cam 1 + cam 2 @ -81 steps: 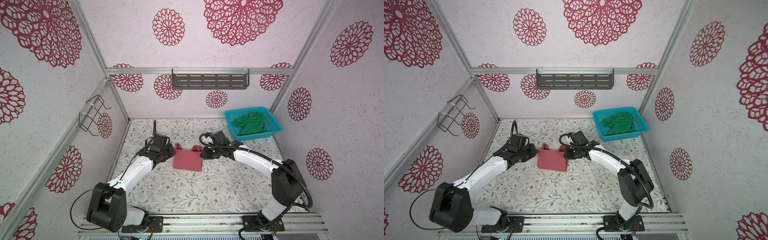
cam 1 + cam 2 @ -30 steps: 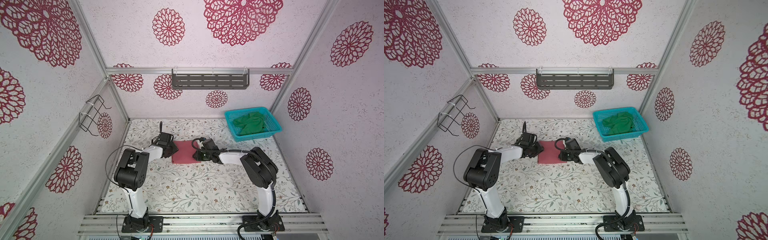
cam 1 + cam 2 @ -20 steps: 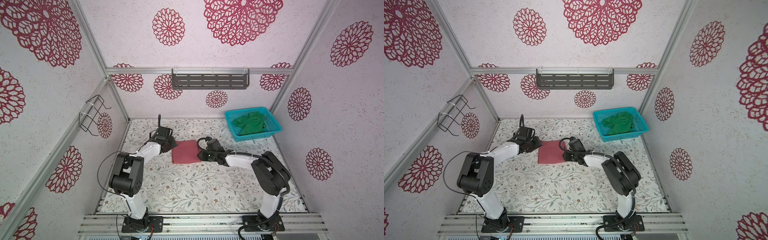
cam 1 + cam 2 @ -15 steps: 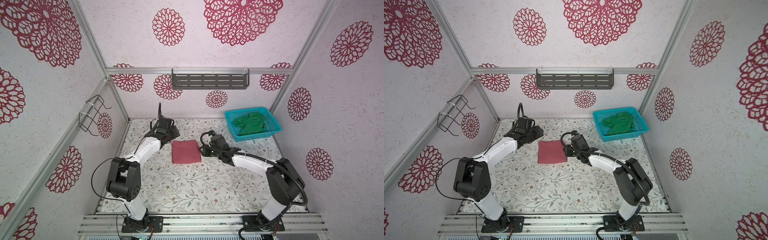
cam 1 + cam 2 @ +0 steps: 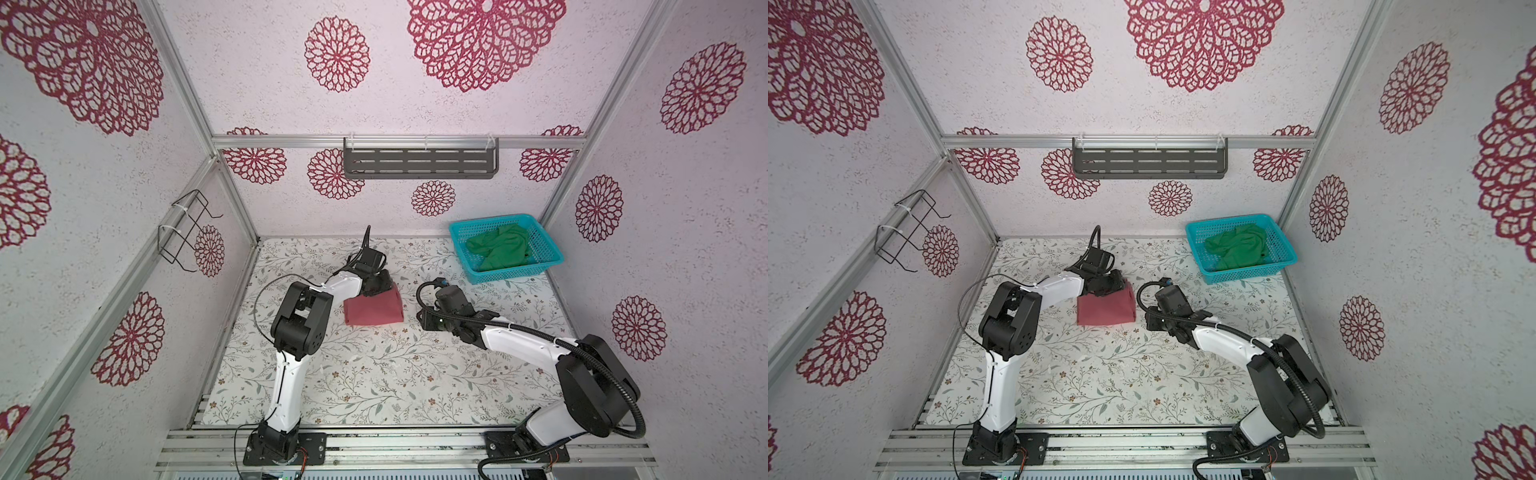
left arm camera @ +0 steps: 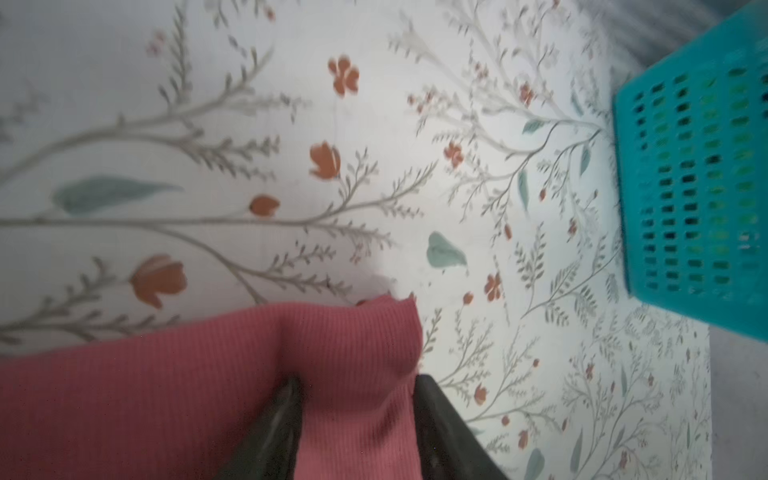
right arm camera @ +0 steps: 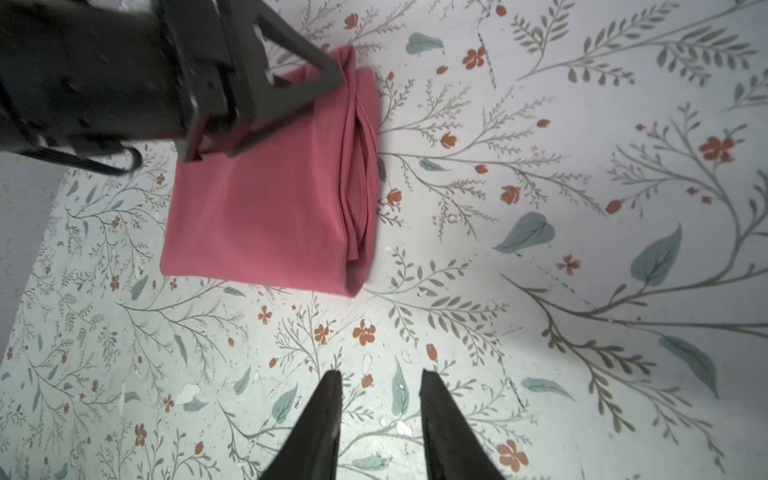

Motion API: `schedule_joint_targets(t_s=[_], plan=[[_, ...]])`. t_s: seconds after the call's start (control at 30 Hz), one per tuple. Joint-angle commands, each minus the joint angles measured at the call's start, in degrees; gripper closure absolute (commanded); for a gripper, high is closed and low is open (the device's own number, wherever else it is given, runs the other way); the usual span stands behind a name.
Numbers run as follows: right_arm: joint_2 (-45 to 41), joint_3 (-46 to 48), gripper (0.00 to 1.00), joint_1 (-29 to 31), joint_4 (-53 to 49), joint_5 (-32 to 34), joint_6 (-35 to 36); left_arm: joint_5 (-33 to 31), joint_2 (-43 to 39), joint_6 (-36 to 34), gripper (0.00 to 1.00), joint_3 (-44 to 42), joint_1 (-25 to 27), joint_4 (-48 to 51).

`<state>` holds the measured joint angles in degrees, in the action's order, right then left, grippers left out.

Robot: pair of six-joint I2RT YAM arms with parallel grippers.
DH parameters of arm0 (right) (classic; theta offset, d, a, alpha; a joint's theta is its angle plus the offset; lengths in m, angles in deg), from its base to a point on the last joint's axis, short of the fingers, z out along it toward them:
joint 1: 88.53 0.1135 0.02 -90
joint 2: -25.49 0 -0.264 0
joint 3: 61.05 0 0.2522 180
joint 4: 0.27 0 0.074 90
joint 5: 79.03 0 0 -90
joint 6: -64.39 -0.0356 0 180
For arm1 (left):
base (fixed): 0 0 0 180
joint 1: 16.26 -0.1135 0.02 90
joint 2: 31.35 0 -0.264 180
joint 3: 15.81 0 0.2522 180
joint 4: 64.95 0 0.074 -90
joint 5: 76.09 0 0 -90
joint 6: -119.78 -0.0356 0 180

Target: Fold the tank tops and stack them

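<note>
Pink tank top (image 7: 257,208) is folded, mid-table (image 7: 540,291). My left gripper (image 6: 357,380) straddles its back edge, half-closed. My right gripper (image 7: 380,374) is apart and empty. Green tank top (image 5: 498,251) lies crumpled in the basket (image 5: 511,276), so it needs folding, then stacking.

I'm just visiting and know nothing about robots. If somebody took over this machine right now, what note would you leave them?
The left gripper has its jaws either side of the far edge of the pink tank top; I cannot tell if it is clamped.
The right gripper is open and empty, above the table beside that top.
Done: the pink tank top lies folded mid-table.
Left: the green tank top lies crumpled in the turquoise basket; take it out, fold it, stack both.
</note>
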<state>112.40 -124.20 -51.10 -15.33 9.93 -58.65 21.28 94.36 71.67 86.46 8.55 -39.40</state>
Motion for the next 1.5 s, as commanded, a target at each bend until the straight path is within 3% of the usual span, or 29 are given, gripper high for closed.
schedule_joint_targets(t_s=[0.0, 0.13, 0.27, 0.43, 0.57, 0.67, 0.77, 1.17, 1.47], plan=[[-1.1, -0.1, 0.65, -0.3, 1.8, 0.8, -0.5, -0.1, -7.6, -1.4, 0.47, -5.3, 0.0, -4.7], [3.7, -3.7, 0.65, -0.3, 4.9, 0.3, 2.5, -5.5, -18.6, -4.4, 0.41, -8.5, -1.2, -0.1], [10.7, -11.1, 0.65, -0.6, 7.0, 2.4, 6.5, -10.5, -22.5, -3.1, 0.42, -13.9, -4.9, 4.4], [19.6, -21.5, 0.45, -3.3, 5.1, -1.4, 7.5, -6.1, -25.2, 1.1, 0.43, -23.9, -10.3, -3.1], [25.0, -26.9, 0.43, -4.5, 3.5, -5.6, 7.5, -0.9, -22.9, 1.4, 0.47, -24.2, -12.7, -5.2], [27.4, -28.7, 0.44, -4.6, 3.3, -7.6, 7.6, 0.8, -21.0, 2.0, 0.57, -24.2, -13.1, -7.4], [28.1, -28.6, 0.45, -4.6, 3.6, -8.6, 7.4, 1.0, -20.1, 3.3, 0.6, -25.0, -13.6, -10.5], [28.0, -27.3, 0.46, -4.4, 4.8, -9.9, 7.4, 0.8, -16.0, 11.8, 0.9, -28.1, -15.2, -19.2], [30.7, -28.0, 0.46, -4.4, 6.0, -11.3, 7.1, 2.4, -10.3, 14.1, 0.95, -27.1, -15.1, -22.1]])
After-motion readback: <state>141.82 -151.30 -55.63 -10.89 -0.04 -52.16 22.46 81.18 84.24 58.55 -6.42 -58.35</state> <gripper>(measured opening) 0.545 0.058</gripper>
